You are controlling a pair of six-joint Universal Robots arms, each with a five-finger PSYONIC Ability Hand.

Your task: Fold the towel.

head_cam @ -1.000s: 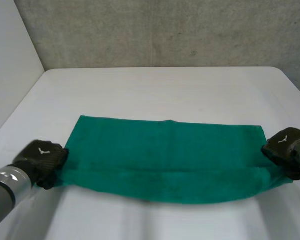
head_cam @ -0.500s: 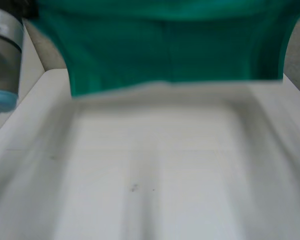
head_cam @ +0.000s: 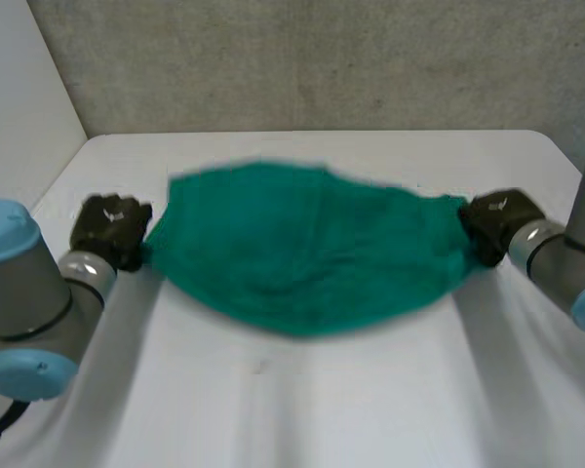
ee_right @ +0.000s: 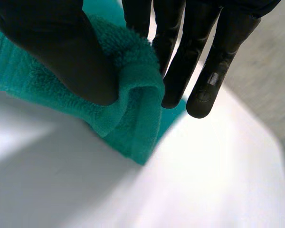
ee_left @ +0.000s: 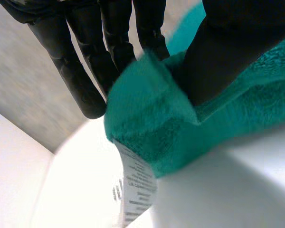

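1. The towel [head_cam: 302, 253] sags mid-frame over the table [head_cam: 322, 409].
2. The left hand [head_cam: 112, 229] and right hand [head_cam: 492, 222] each pinch one end, thumb against fingers.
3. A shallow pinch could slip, dropping that end crooked.

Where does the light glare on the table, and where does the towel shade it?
Left wrist view: the table glares white beside the towel's label and turns grey under the towel. Right wrist view: white glare beyond the towel's corner, grey under the cloth. Head view: no glare, only faint grey on the table near the towel.
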